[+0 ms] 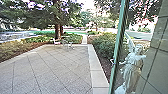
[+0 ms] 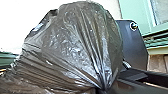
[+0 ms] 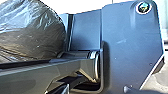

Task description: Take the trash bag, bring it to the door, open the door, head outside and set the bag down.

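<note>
The dark, shiny trash bag (image 2: 75, 47) looms large in the left wrist view, full and rounded, its creases drawn together at one point. At that gathered neck is my left gripper (image 2: 103, 90), shut on the plastic. In the right wrist view the side of the same bag (image 3: 27, 32) shows beyond the dark jointed bar. How my right gripper stands cannot be told. A green door-like frame (image 1: 118, 47) rises, slightly tilted, on the right of the head view, with glass beside it.
Outside, a tiled patio (image 1: 55, 67) stretches ahead, edged by a pale border (image 1: 96, 67). A white winged statue (image 1: 133, 67) and a tiled wall (image 1: 157, 65) are at the right. Light metal chairs (image 1: 57, 42) stand at the far edge, near a tree trunk (image 1: 57, 31); bushes (image 1: 103, 45) line the right side.
</note>
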Available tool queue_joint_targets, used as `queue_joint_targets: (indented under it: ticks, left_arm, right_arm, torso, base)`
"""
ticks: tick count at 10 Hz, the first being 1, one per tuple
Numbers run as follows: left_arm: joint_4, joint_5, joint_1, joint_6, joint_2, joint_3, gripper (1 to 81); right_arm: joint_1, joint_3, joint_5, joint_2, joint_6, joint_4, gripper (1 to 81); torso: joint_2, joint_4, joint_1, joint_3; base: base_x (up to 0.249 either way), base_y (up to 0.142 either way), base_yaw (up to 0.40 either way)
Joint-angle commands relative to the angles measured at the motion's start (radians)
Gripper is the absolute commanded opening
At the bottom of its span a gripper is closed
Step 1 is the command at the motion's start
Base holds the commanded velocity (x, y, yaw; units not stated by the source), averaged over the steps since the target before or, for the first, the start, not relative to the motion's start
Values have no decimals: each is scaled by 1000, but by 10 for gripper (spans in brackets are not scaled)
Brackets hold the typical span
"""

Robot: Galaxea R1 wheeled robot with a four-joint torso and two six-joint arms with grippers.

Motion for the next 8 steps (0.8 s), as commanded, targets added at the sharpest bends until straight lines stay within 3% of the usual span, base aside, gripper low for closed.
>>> queue_joint_targets:
  ticks: [1, 8]
  left_arm:
    - [3, 69, -53, 9, 12, 7, 10]
    - [3, 69, -53, 8, 13, 7, 10]
  right_arm:
    - [39, 17, -54, 20, -13, -15, 811]
    - [38, 17, -55, 19, -13, -12, 811]
  torso:
    - [0, 0, 0, 0]
    - [0, 0, 0, 0]
  base:
    - [110, 0, 0]
    - [110, 0, 0]
